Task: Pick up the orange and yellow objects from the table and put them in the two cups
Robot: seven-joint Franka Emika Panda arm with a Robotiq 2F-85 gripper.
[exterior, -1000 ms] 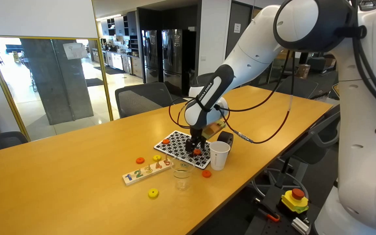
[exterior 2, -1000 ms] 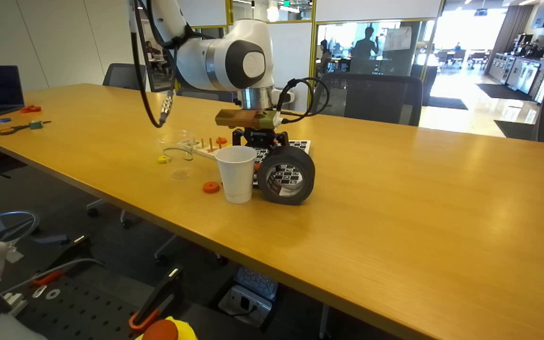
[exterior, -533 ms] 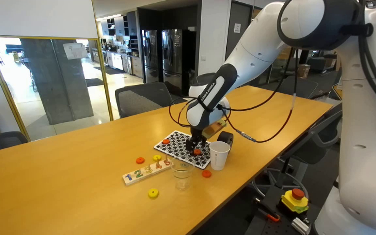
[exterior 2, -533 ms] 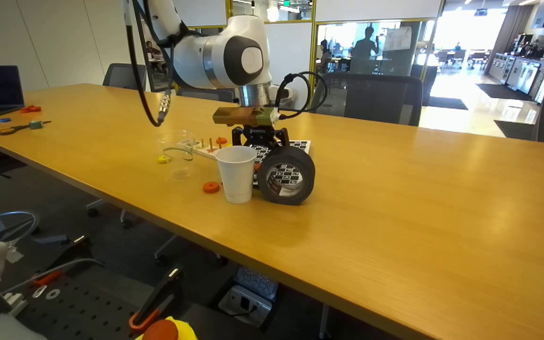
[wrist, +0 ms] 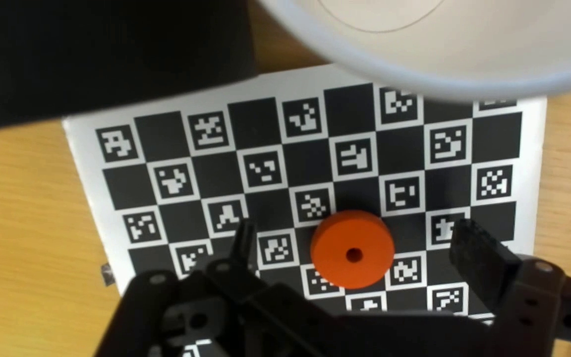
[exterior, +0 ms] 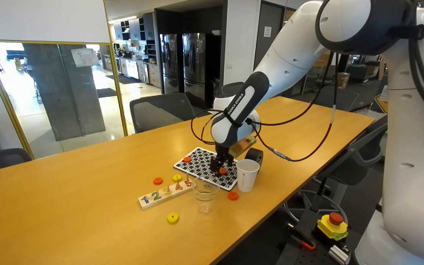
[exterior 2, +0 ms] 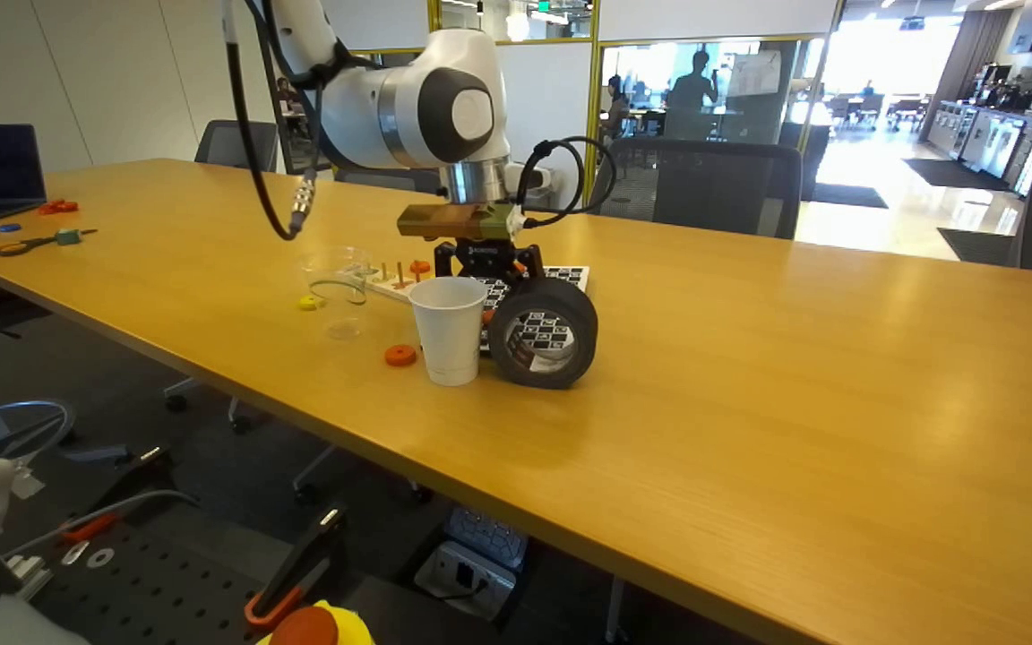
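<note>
Lying on the checkered board (wrist: 310, 161), orange disc (wrist: 347, 240) between widely parted fingers (wrist: 484, 265), clear of both.

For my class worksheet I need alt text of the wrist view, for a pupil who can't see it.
An orange disc with a hole lies on a checkered board, framed by an open gripper. Part of a white cup fills the top right, a black shape the top left.
</note>
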